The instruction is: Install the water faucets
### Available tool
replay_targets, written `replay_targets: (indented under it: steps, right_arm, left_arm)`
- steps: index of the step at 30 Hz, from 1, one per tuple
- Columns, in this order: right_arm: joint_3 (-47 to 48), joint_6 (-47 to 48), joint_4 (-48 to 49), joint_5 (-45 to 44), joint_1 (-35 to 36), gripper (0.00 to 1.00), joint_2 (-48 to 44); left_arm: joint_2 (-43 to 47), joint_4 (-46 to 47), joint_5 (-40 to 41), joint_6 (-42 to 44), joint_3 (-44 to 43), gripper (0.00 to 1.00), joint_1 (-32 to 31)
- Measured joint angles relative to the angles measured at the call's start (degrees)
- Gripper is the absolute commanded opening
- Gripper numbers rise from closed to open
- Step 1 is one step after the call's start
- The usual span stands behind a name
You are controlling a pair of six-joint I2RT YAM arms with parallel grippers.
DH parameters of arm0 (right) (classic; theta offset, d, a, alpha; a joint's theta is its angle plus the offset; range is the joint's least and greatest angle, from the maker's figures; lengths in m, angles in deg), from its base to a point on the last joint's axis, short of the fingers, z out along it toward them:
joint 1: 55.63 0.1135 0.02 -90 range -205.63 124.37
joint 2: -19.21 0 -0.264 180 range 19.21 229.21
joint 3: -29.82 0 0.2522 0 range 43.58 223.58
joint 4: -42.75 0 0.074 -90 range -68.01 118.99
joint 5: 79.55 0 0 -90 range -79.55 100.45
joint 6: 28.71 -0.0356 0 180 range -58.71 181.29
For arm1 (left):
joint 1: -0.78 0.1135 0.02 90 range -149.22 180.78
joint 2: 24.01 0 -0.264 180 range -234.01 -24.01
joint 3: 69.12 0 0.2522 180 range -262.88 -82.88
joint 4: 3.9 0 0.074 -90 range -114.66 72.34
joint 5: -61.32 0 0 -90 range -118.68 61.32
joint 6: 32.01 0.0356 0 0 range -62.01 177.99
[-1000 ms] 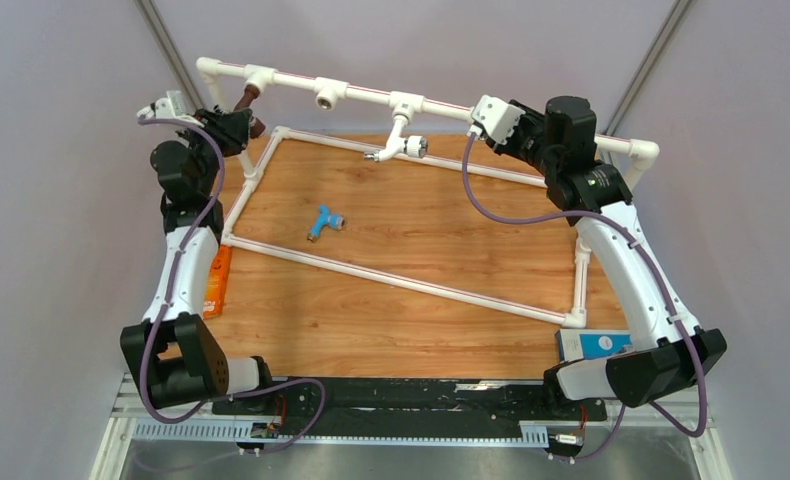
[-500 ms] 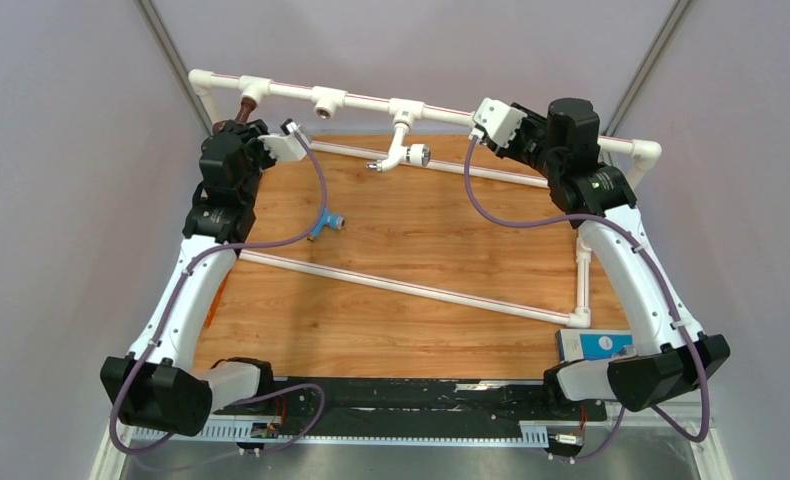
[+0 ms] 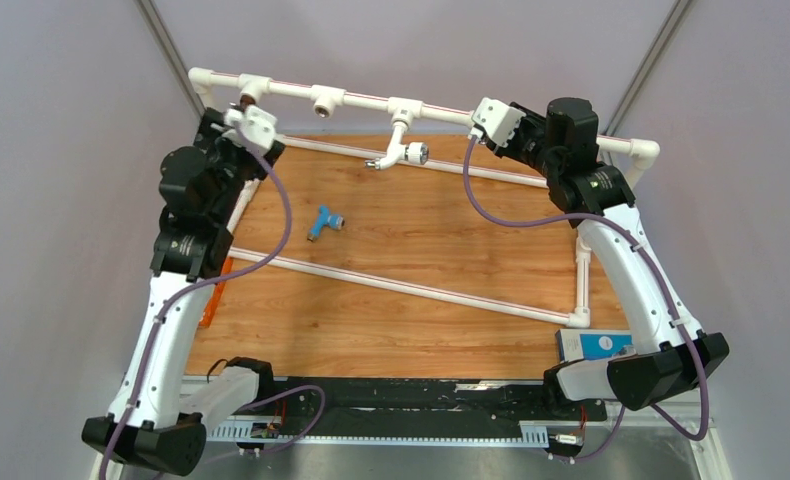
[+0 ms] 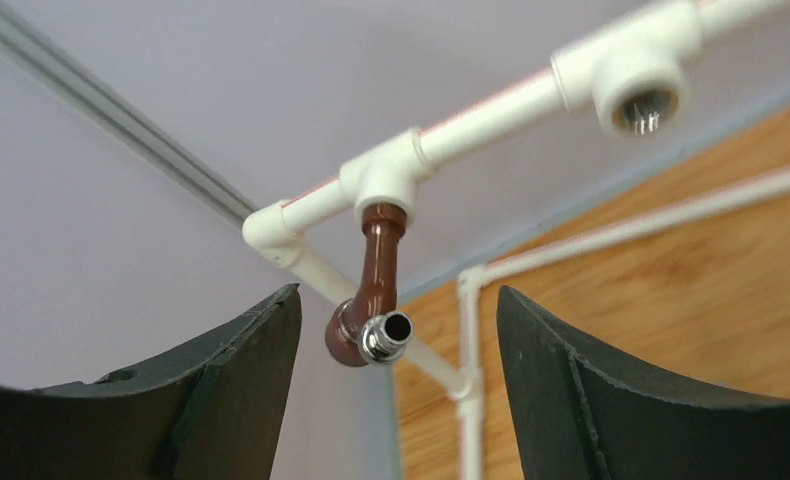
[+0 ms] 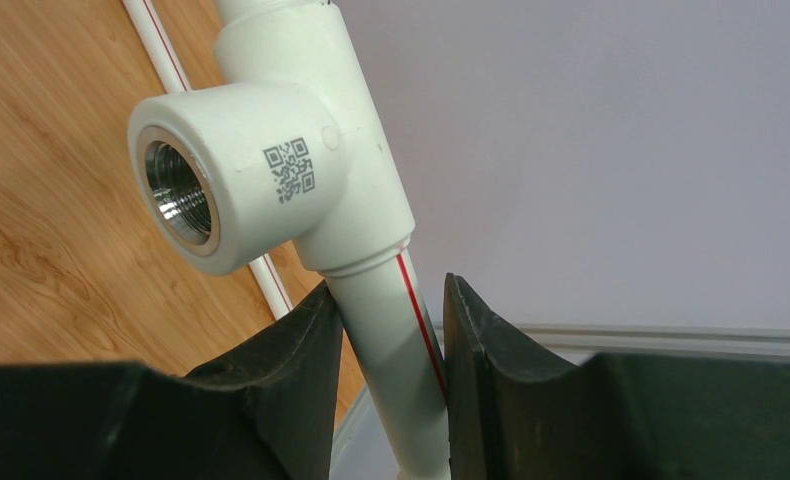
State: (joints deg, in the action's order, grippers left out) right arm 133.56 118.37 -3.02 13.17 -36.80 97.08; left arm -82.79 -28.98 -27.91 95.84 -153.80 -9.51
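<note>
- light blue faucet (image 3: 323, 221) lying loose on wooden table (image 3: 421, 260), inside the pipe frame (image 3: 391, 282) loop
- white faucet (image 3: 403, 150) seated in a top-rail tee, spout angled down
- right gripper (image 5: 391, 300) clamped on pipe frame top rail, just beside a tee socket (image 5: 241, 180)
- left gripper (image 4: 398, 300) jaws spread, clear of dark brown faucet (image 4: 376, 285), which hangs from the left-end tee

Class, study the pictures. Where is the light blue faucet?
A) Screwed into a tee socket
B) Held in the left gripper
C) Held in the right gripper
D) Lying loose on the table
D: the blue faucet lies on the wooden table, apart from the pipe frame and with no gripper on it.
</note>
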Motion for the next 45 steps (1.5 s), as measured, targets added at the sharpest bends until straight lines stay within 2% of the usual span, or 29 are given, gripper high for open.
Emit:
replay_targets:
  steps: [4,9,12,16,20,27,35,37,40,41,45]
  right_arm:
    - [0.00,0.00,0.07,0.00,0.00,0.00,0.07]
    - [0.00,0.00,0.07,-0.02,0.00,0.00,0.07]
    - [0.00,0.00,0.11,-0.02,0.00,0.00,0.11]
    - [0.00,0.00,0.13,-0.02,0.00,0.00,0.11]
    - [0.00,0.00,0.11,-0.02,0.00,0.00,0.11]
    - [0.00,0.02,0.13,-0.07,0.02,0.00,0.15]
    - [0.00,0.02,0.76,-0.11,0.17,0.00,0.52]
    - [0.00,0.02,1.07,-0.07,0.28,0.00,0.66]
    - [0.00,0.02,1.36,-0.09,0.35,0.00,0.79]
    - [0.00,0.02,1.44,-0.04,0.37,0.00,0.81]
    - [0.00,0.02,1.73,-0.04,0.55,0.00,0.96]
  left_arm:
    - [4.09,3.08,0.20,-22.86,-2.23,0.84,1.46]
    - [8.02,4.59,4.55,-52.70,-2.27,0.84,3.69]
    - [10.58,5.81,5.57,-69.92,1.64,0.83,7.72]
    - [12.15,7.74,4.00,-90.90,9.55,0.83,17.20]
    - [8.83,9.97,1.70,-104.89,12.61,0.82,21.53]
    - [0.92,18.23,-5.68,-121.66,13.55,0.80,23.87]
    - [-7.74,25.51,-12.90,-130.81,13.75,0.76,23.87]
    - [-8.76,26.47,-13.38,-131.86,13.81,0.70,23.89]
    - [-10.10,28.63,-14.12,-132.89,13.81,0.57,23.87]
    - [-10.67,29.55,-14.40,-133.15,13.84,0.49,23.87]
    - [-13.09,32.83,-15.67,-133.31,13.88,0.34,23.89]
